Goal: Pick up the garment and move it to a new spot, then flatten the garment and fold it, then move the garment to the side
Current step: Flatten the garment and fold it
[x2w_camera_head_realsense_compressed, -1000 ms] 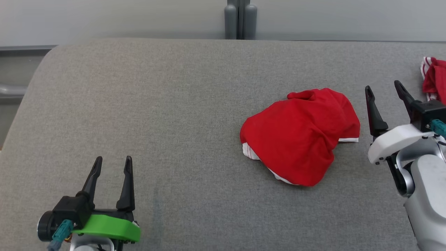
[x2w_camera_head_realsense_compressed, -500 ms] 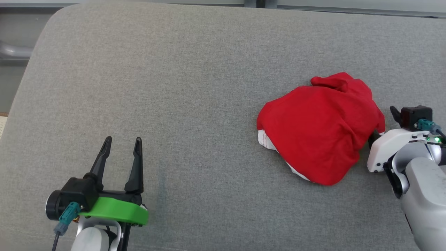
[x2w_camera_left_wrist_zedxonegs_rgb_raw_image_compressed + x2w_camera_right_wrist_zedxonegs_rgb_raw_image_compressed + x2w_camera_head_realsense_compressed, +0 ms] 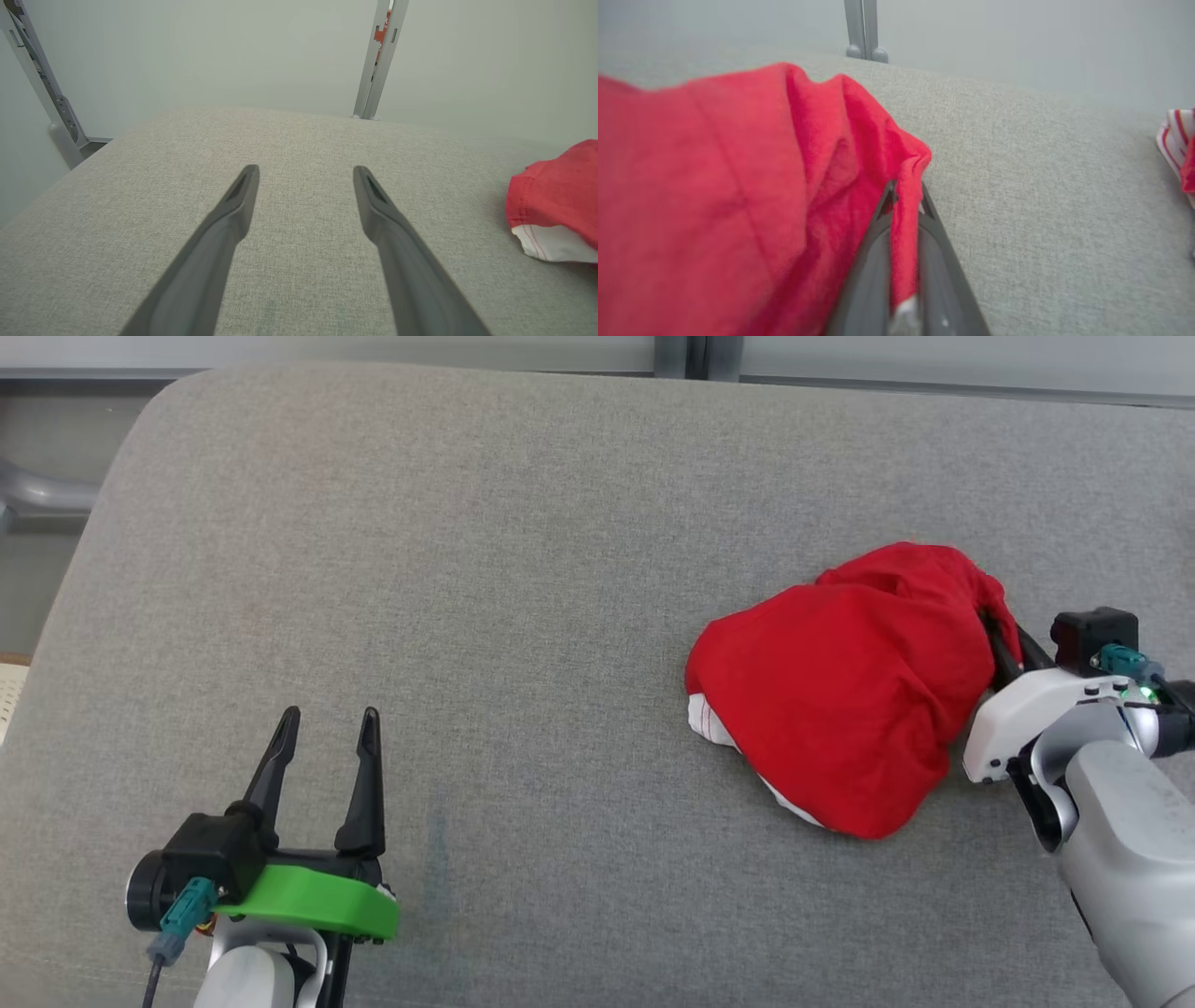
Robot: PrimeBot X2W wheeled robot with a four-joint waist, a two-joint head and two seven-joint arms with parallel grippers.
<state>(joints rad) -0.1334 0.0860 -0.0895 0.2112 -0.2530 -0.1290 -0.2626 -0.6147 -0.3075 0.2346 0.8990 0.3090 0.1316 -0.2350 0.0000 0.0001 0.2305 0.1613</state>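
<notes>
The garment (image 3: 840, 700) is a crumpled red piece with white trim, heaped on the right half of the grey padded table (image 3: 467, 569). My right gripper (image 3: 1006, 644) sits at its right edge, the fingers partly buried in the cloth. In the right wrist view the right gripper (image 3: 905, 200) is shut on a red fold of the garment (image 3: 714, 186), pinched between both fingers. My left gripper (image 3: 327, 728) rests open at the lower left, far from the cloth. The left wrist view has the left gripper (image 3: 306, 175) spread over bare table, with the garment (image 3: 556, 196) at the right edge.
A second red-and-white striped cloth (image 3: 1181, 149) lies further right on the table. A grey post (image 3: 686, 355) stands behind the table's far edge. The table's rounded left corner (image 3: 140, 420) drops off toward a grey rail (image 3: 37, 495).
The head camera tilted down. My right gripper moved in to the garment's right edge and shut on a fold. The left gripper stayed put and open.
</notes>
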